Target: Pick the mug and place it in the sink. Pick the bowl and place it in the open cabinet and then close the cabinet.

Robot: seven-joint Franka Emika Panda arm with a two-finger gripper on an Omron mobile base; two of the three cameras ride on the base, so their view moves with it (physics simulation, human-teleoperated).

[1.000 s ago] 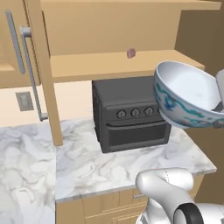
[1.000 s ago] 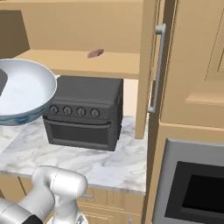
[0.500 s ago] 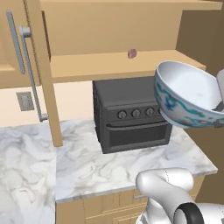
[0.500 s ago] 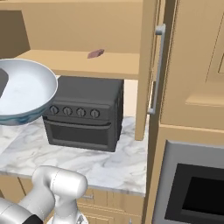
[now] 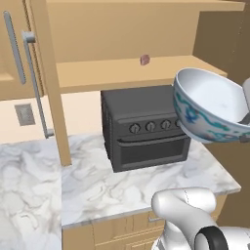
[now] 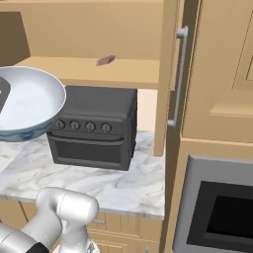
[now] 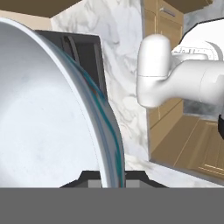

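Observation:
My gripper (image 7: pixel 111 178) is shut on the rim of the bowl (image 5: pixel 215 105), with one finger inside and one outside. The bowl (image 6: pixel 29 101) is white inside with a blue-green floral outside. It hangs tilted in the air in front of the black toaster oven, just below shelf height. In the hand view the bowl (image 7: pixel 48 122) is close up on the left. The cabinet (image 5: pixel 112 73) stands open above the oven, its wooden shelf (image 6: pixel 74 71) bare apart from one small item. The mug and the sink are out of view.
The black four-knob toaster oven (image 5: pixel 146 127) sits on the marble counter (image 5: pixel 122 185) under the shelf. A small pinkish object (image 5: pixel 144 59) lies on the shelf. The open cabinet door (image 6: pixel 165 84) with its silver bar handle (image 6: pixel 178 79) stands edge-on. A built-in oven (image 6: pixel 217 212) is at lower right.

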